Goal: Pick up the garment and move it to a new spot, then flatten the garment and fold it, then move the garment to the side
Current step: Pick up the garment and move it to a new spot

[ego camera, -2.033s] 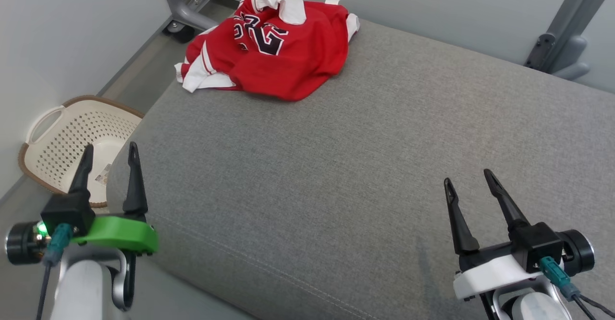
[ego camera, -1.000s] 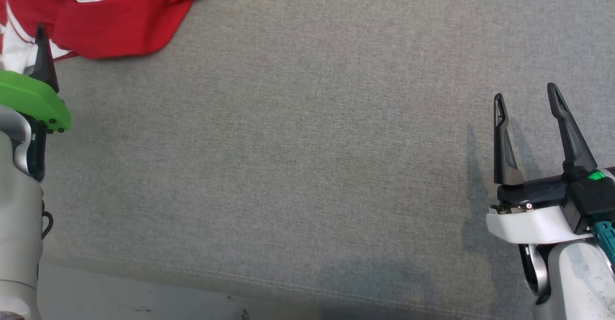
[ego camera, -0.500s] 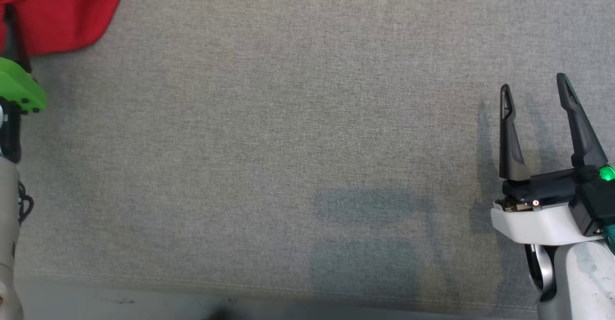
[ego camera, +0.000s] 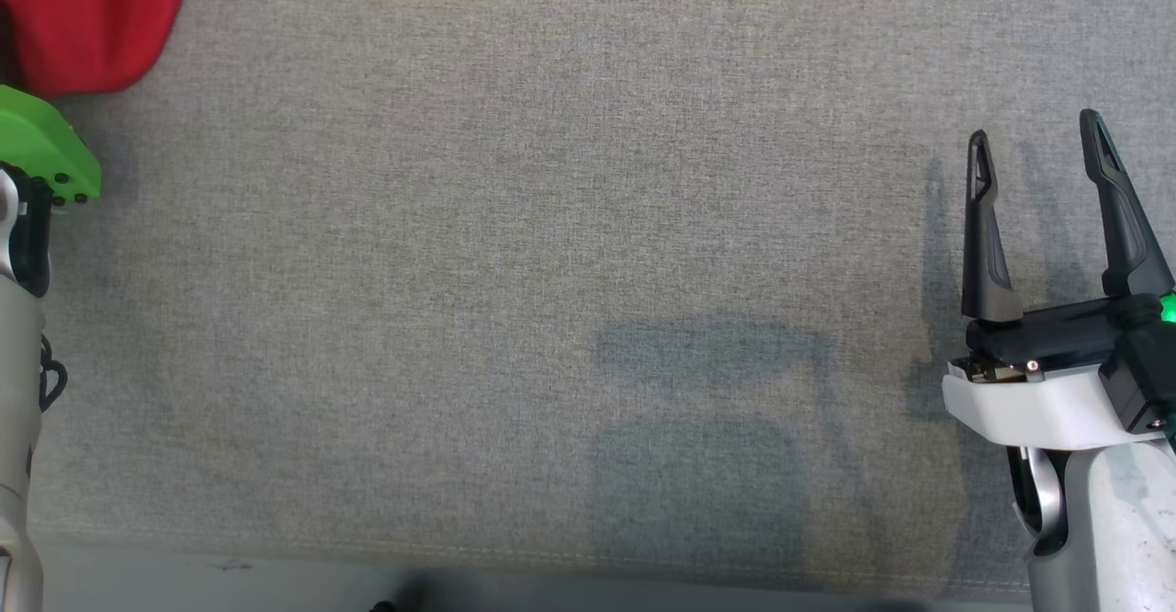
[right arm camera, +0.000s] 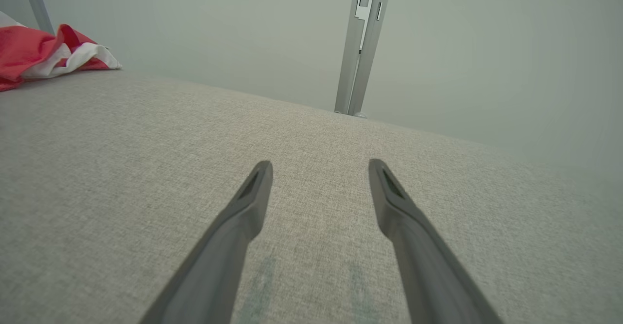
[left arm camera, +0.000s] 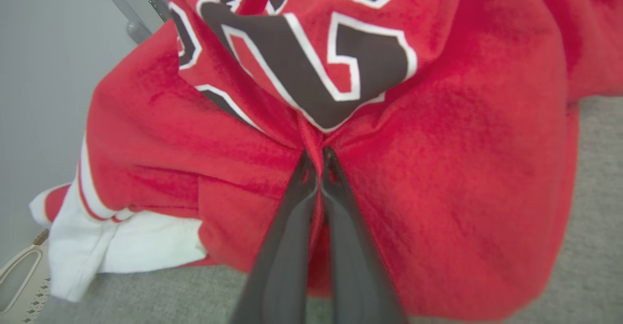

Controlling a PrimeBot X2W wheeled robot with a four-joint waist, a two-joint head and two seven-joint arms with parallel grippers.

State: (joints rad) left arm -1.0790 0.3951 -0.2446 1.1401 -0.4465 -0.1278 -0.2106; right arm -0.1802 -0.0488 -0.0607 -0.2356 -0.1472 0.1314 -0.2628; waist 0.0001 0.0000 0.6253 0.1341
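**Left gripper pinches the red garment at the far left corner of the cushion**

The garment (left arm camera: 448,178) lies crumpled on the grey cushion (ego camera: 551,226), at its far left part and close to the pale wall (right arm camera: 486,46). Beside it, lower than the cushion, a cream basket (left arm camera: 17,278) with small holes is cut by the frame edge. A grey metal post (right arm camera: 362,42) stands behind the cushion. Between the two arms the cushion carries a soft shadow (ego camera: 707,428).

The garment is a thick, slightly fuzzy red fabric with white trim and large dark figures outlined in white. The folds break the figures, so I cannot read them. The cushion has a fine woven texture and a stitched seam along its near edge.

The left gripper (left arm camera: 316,157) has its two dark fingers pressed together on a raised fold of the red fabric, just under the dark figure. In the head view its fingers are out of the frame at the left, past the green mount (ego camera: 41,157), and the garment is cut off at the top left corner. The right gripper (ego camera: 1034,125) is well apart from the garment, its fingers spread wide over bare cushion with nothing between them.
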